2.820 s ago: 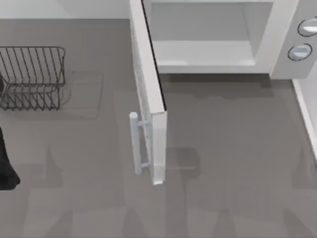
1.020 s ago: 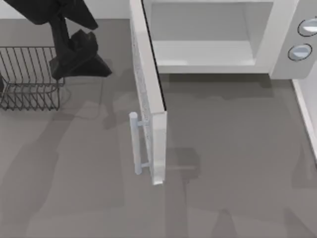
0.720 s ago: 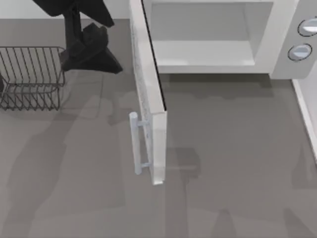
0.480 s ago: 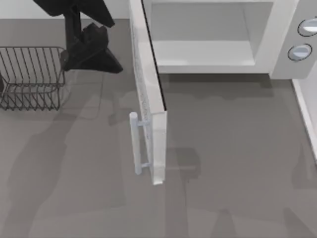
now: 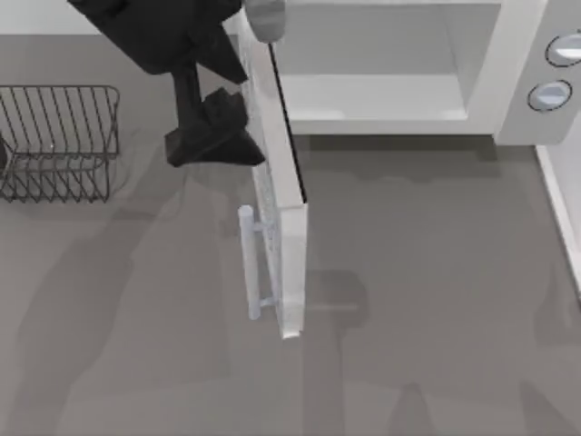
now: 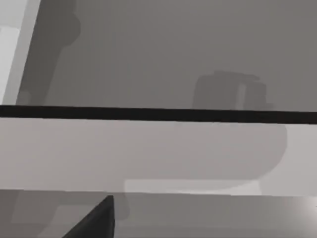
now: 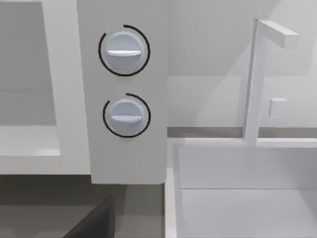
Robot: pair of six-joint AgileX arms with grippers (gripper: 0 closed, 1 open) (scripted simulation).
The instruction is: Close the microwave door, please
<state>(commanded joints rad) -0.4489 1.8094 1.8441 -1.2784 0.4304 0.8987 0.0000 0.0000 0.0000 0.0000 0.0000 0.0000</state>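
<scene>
Microwave door (image 5: 277, 173) stands wide open, swung out roughly square to the oven front, hinged at the cavity's left side; its free edge w/ the bar handle (image 5: 247, 263) points toward the near side of the table. You have the left gripper (image 5: 216, 138) on the outer face side of the door, just beside the panel about mid-length, above the handle; contact can't be confirmed. Jaw state: can't tell from these views, the fingers read as one dark mass. Placement makes sense: from the outer face a sideways push toward the top view's right would swing the panel onto the cavity (image 5: 381, 64). Left wrist view looks along the door's top edge, which fits a close approach. Right arm is parked near the knobs (image 7: 124, 49) and a white sink (image 7: 242, 193), clear of the swing path. Wire rack (image 5: 59, 141) sits well apart at left, no obstruction. Task judged not started: door fully open.
</scene>
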